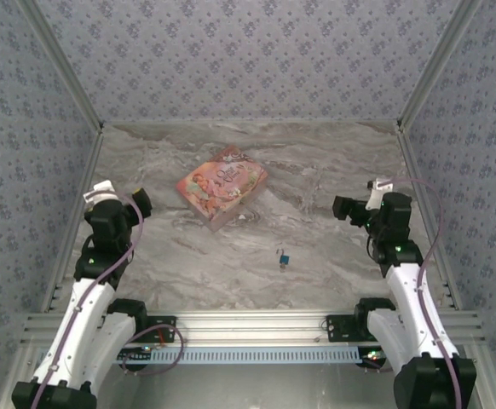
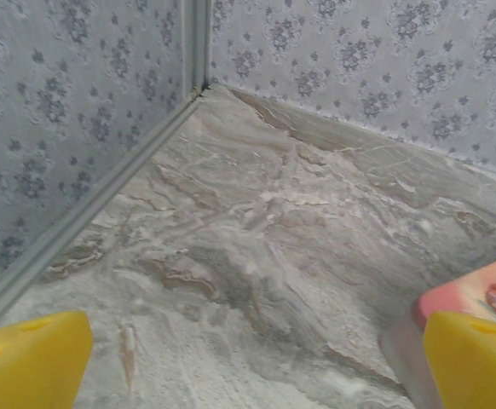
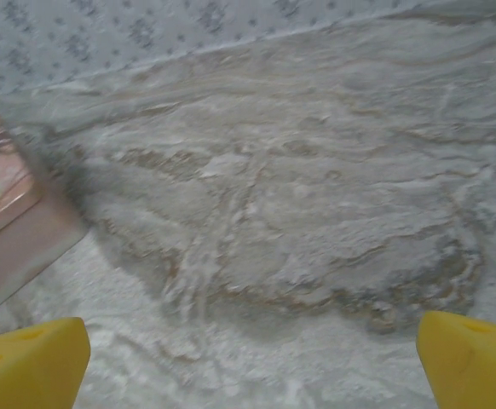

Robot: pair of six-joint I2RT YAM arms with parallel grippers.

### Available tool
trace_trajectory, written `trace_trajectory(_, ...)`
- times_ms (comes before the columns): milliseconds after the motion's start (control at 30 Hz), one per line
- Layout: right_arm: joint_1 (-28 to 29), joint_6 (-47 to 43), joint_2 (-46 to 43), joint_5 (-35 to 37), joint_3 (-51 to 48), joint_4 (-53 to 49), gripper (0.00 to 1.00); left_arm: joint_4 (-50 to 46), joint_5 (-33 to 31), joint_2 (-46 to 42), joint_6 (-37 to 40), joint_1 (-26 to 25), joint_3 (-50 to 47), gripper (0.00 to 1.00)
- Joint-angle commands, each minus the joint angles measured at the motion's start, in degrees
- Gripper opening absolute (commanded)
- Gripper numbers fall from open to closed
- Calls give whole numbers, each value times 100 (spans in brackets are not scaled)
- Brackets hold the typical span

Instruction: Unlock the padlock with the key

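Note:
The tiny blue padlock (image 1: 283, 258) lies on the marble tabletop near the front middle, its thin shackle pointing away from the arms. A small grey sliver at its near end looks like the key (image 1: 282, 267); it is too small to tell whether it sits in the lock. My left gripper (image 1: 141, 203) hovers at the left, well away from the padlock, its yellow fingertips (image 2: 31, 362) wide apart and open on nothing. At the right, my right gripper (image 1: 343, 207) is also open, and bare marble shows between its fingertips (image 3: 31, 362).
A pink illustrated flat box (image 1: 222, 186) lies at the back middle; its corner shows by the left gripper's right finger (image 2: 487, 294) and at the left edge of the right wrist view (image 3: 5, 200). Patterned walls (image 1: 248, 51) and metal rails enclose the table on three sides.

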Motion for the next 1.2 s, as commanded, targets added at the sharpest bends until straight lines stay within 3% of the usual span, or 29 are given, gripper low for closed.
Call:
trace_trajectory(0,-199,-236,-88,629,-629,1370,100,361,-304,-136,528,42,-318,99)
trace_trajectory(167,-377,-420,305,1084,-1223,2237,100,528,-288,-132,502,43,-629,99)
trace_trajectory(500,-474,-215,2305,825,-1429,4228,100,621,-79,35,337,43,-744,99)
trace_trajectory(733,-209,-749,3195,566,-1014,4813,100,647,17,109,293,36,-770,100)
trace_trajectory(1000,41,-1170,4231,490,-1301,6300,100,683,59,149,379,39,-803,99)
trace_trajectory(1167,20,-956,4279,857,-699,5206,100,704,169,231,350,41,-756,100)
